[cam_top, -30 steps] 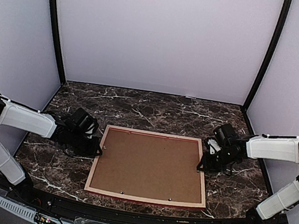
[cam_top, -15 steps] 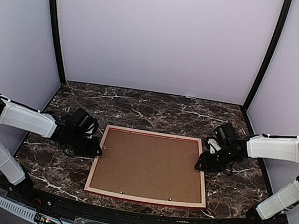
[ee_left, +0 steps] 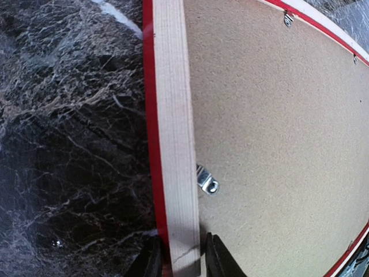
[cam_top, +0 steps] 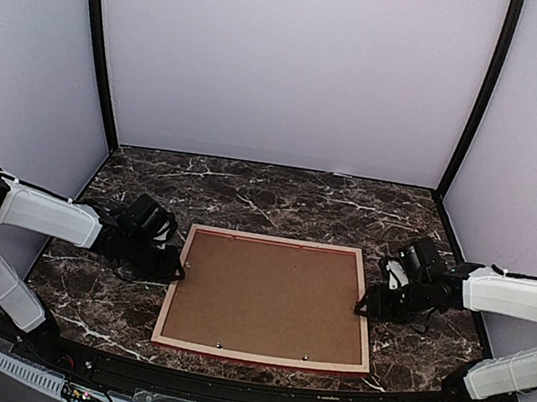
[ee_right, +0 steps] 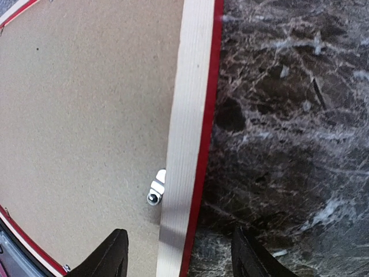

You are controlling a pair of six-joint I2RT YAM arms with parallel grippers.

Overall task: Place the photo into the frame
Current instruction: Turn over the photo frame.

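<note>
Jaws straddle the frame [ee_left: 174, 115] rails; backing board [cam_top: 272, 298] fills it.

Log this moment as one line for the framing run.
frame: face down on table, backing board in | photo: not visible | left pincer: close astride left rail | right pincer: open astride right rail

We see the frame [ee_right: 184, 133] lying back-up on the dark marble desk [ee_right: 288, 144], its brown backing board [ee_right: 86, 115] held by a metal clip [ee_right: 155, 190]. Our right pincer [ee_right: 180, 254] straddles the pale rail, fingers [ee_right: 112, 257] spread clear of it.
</note>
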